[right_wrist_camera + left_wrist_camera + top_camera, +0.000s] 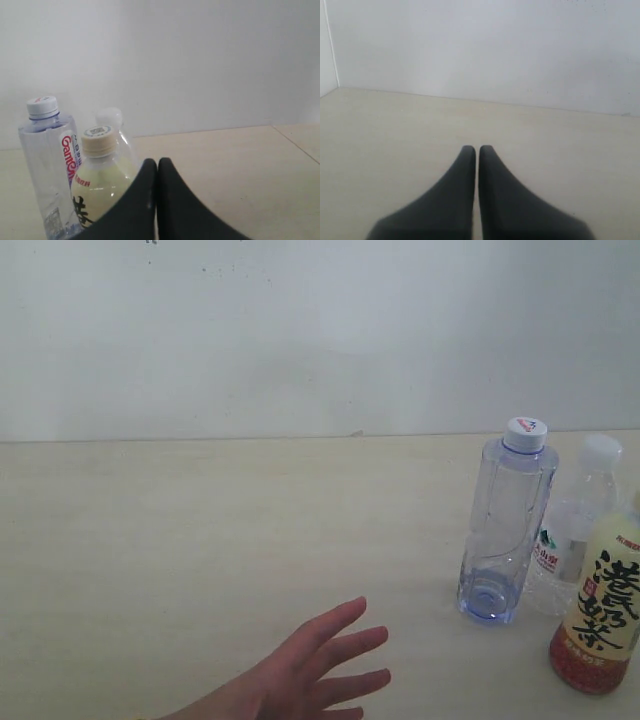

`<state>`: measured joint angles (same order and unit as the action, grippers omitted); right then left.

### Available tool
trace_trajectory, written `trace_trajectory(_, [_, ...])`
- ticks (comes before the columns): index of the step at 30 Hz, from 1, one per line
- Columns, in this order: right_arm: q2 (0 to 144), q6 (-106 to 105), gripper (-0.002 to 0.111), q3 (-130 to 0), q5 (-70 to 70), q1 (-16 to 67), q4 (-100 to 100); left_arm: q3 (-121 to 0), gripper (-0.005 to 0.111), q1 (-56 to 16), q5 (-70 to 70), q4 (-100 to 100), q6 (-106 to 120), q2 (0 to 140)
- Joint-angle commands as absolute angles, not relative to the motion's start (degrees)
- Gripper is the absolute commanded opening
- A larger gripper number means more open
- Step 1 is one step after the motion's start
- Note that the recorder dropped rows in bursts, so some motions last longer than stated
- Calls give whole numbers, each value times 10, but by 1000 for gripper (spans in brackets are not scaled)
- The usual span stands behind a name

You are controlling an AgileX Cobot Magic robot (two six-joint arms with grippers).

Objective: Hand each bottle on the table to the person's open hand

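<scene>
Three bottles stand upright at the right of the table (200, 540): a tall clear bluish bottle (505, 525) with a white cap, a shorter clear white-labelled bottle (570, 530) behind it, and a cream-and-red tea bottle (600, 615) nearest the front edge. The person's open hand (310, 665) is held out at the bottom centre, fingers spread toward the bottles. Neither gripper shows in the exterior view. My left gripper (476, 149) is shut over bare table. My right gripper (157, 162) is shut and empty, with the tea bottle (100, 180), the bluish bottle (47, 160) and the white-labelled bottle's cap (109, 117) just beside it.
A plain white wall (300, 330) runs along the table's far edge. In the left wrist view a second wall (326, 55) meets it at a corner. The table's right edge (300, 147) appears in the right wrist view.
</scene>
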<state>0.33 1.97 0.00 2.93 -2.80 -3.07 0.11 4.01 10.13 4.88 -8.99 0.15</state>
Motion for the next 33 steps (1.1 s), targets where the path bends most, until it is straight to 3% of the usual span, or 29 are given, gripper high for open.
trace_trajectory(1, [0,31,0,0,-10,-28,-34,0,4,42,103,49,-92,0])
trace_trajectory(5, [0,131,0,0,-56,-28,-92,0,4,42,103,49,-92,0])
trace_trajectory(7, [2,120,0,0,5,-28,-77,0,4,42,103,49,-92,0])
trace_trajectory(12, [37,114,2,-34,-6,-28,-75,0,4,42,103,49,-92,0])
trace_trajectory(14, [58,110,10,-49,-6,-28,-75,0,4,42,103,49,-92,0])
trace_trajectory(21, [163,60,57,-148,22,-28,-63,0,4,42,103,49,-92,0])
trace_trajectory(26, [248,40,61,-156,21,-24,-65,0,4,42,103,49,-92,0])
trace_trajectory(31, [316,14,62,-166,-10,50,-67,0,4,42,103,49,-92,0])
trace_trajectory(33, [344,-21,71,-166,-24,95,-66,0,4,42,103,49,-92,0])
